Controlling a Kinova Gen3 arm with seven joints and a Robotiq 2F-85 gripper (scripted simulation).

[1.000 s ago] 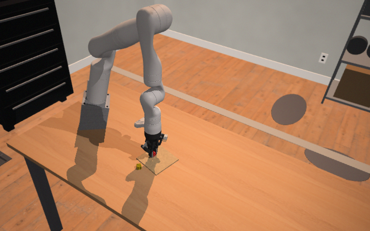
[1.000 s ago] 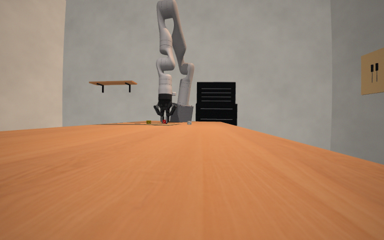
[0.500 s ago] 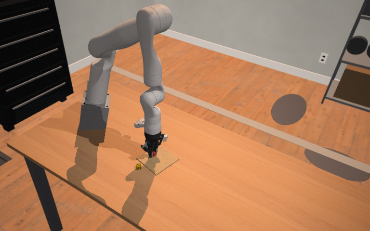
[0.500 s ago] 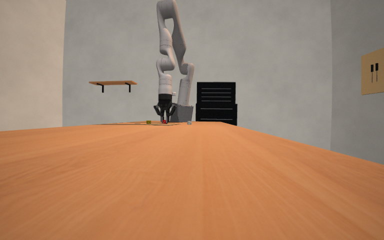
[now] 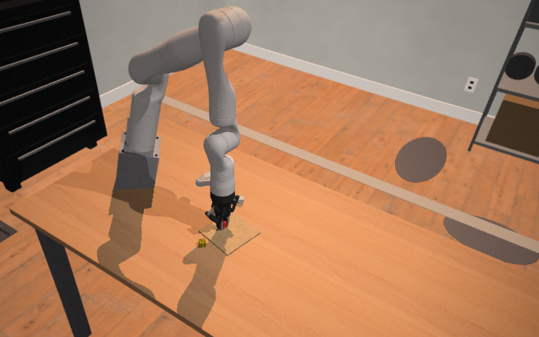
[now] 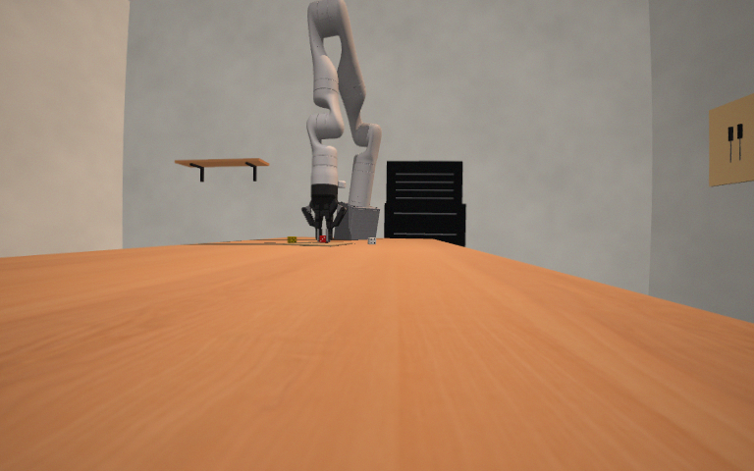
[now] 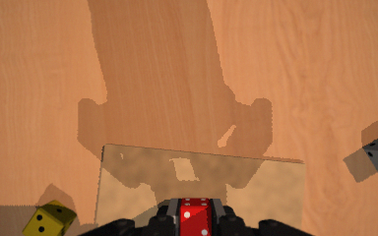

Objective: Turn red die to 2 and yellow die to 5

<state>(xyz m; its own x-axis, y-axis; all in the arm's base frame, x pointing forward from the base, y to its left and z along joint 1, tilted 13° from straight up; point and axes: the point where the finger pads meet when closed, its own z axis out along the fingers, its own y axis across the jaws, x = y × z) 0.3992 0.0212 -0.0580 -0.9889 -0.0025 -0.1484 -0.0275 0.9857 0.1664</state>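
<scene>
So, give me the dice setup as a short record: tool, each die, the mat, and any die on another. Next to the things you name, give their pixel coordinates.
tool (image 5: 222, 226) (image 6: 323, 240) (image 7: 195, 212): shut on the red die
red die (image 5: 224, 224) (image 6: 322, 238) (image 7: 196, 225): between the fingers, over the mat; whether it touches the mat, cannot tell
yellow die (image 5: 202, 242) (image 6: 292, 238) (image 7: 45, 220): on the table, off the mat
white die (image 5: 240, 200) (image 6: 371, 240) (image 7: 373, 153): on the table, off the mat
mat (image 5: 243, 233) (image 6: 333, 244) (image 7: 276, 189): on the table
die on another: none

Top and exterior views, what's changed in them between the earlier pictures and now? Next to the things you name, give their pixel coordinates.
Nothing visibly changed. The gripper (image 5: 222, 227) (image 6: 323, 239) (image 7: 195, 212) stayed in place, closed on the red die (image 5: 224, 224) (image 6: 322, 238) (image 7: 195, 223). The yellow die (image 5: 202, 242) (image 6: 292, 238) (image 7: 47, 219), white die (image 5: 241, 200) (image 6: 371, 240) (image 7: 374, 153) and mat (image 5: 243, 234) (image 6: 333, 244) (image 7: 276, 189) stayed put too.
</scene>
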